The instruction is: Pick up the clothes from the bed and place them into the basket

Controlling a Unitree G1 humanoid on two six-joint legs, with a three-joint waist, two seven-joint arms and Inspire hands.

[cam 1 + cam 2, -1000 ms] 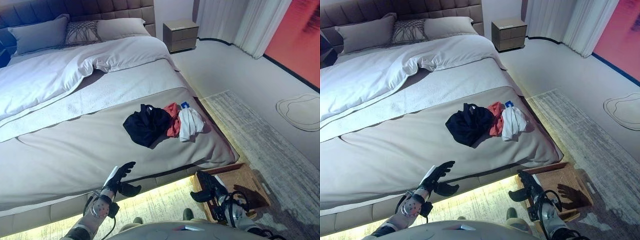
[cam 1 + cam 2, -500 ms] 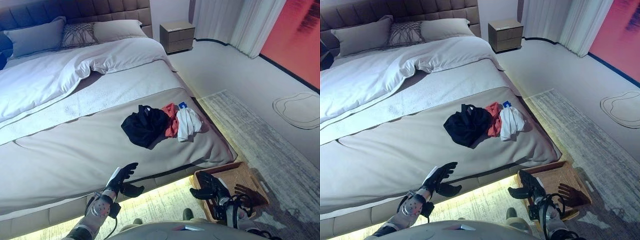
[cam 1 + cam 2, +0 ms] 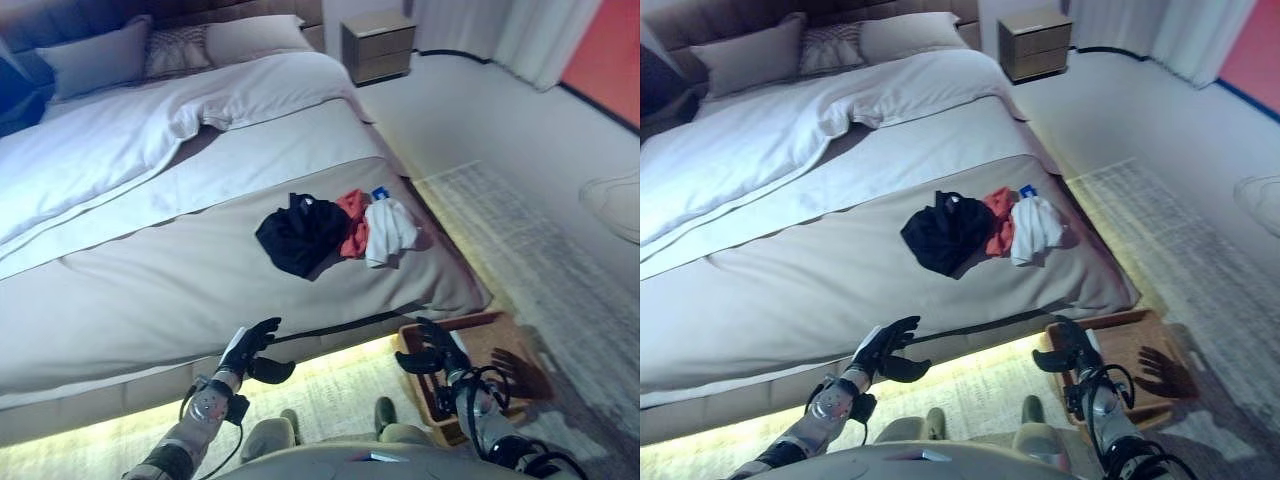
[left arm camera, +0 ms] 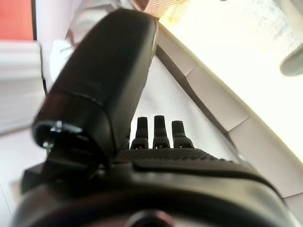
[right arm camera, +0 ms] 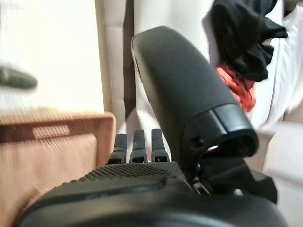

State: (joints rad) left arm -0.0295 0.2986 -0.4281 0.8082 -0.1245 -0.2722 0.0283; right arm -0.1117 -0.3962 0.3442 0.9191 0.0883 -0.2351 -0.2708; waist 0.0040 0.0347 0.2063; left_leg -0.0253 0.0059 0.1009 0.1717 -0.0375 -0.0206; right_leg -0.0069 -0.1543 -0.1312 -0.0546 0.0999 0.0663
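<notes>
Three garments lie bunched near the foot corner of the bed (image 3: pixel 150 290): a black one (image 3: pixel 300 233), a red one (image 3: pixel 353 222) and a white one (image 3: pixel 392 230). A brown woven basket (image 3: pixel 512 348) stands on the floor by that corner. My left hand (image 3: pixel 248 350) hangs open and empty below the bed's near edge. Over the basket's near left rim, my right hand (image 3: pixel 430 352) is also open and holds nothing. The black garment (image 5: pixel 246 28) and the red garment (image 5: pixel 234 87) show past my right hand (image 5: pixel 180 85) in the right wrist view.
A pale rug (image 3: pixel 520 230) covers the floor right of the bed. A nightstand (image 3: pixel 378 44) stands by the headboard, with pillows (image 3: pixel 100 62) and a folded-back white duvet (image 3: pixel 120 140) at the head of the bed. Curtains (image 3: pixel 530 35) hang along the far wall.
The whole picture has shifted, so the camera has moved: bed and clothes sit higher and further right. Both hands keep their open pose near the bed edge and the basket.
</notes>
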